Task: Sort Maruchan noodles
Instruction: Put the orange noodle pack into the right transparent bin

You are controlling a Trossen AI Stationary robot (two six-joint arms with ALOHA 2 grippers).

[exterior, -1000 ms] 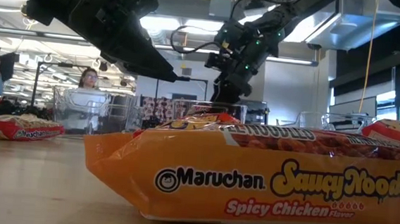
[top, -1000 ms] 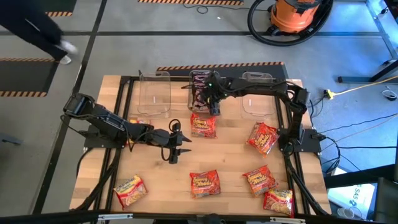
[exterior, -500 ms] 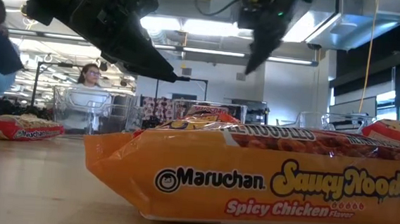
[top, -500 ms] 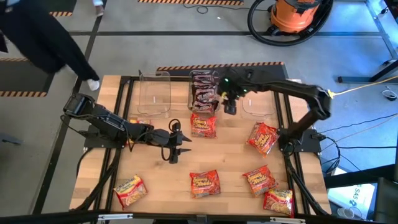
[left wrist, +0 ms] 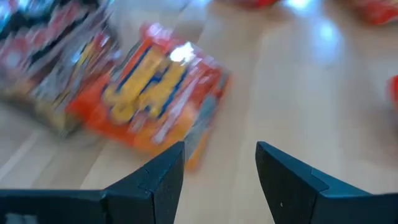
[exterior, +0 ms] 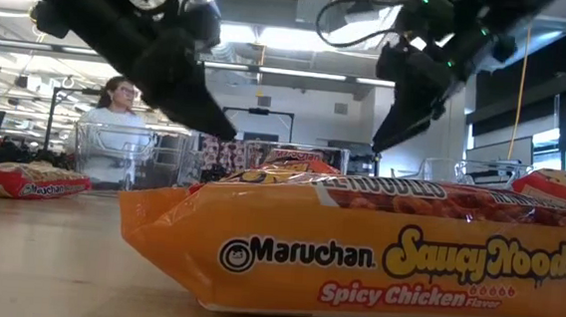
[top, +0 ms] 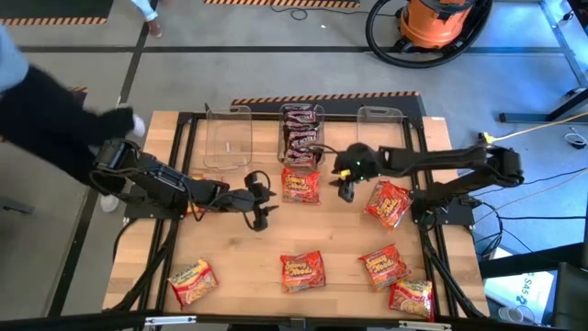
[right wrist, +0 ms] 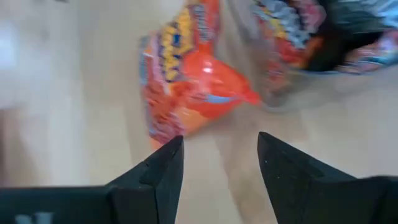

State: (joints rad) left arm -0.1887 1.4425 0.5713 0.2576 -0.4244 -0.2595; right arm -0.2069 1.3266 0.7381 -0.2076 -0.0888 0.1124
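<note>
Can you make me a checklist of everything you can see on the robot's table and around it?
Surface: wooden table in a black frame.
Job's things: seven noodle packets loose on the table, one in front of the middle tub; dark packets in that tub.
Clutter: two empty clear tubs, left tub and right tub.
Grippers: left gripper open, empty, mid-table; right gripper open, empty, beside the packet by the middle tub.
Cables: yellow cable on the floor at right.
Surroundings: orange vacuum, a person at left.
</note>
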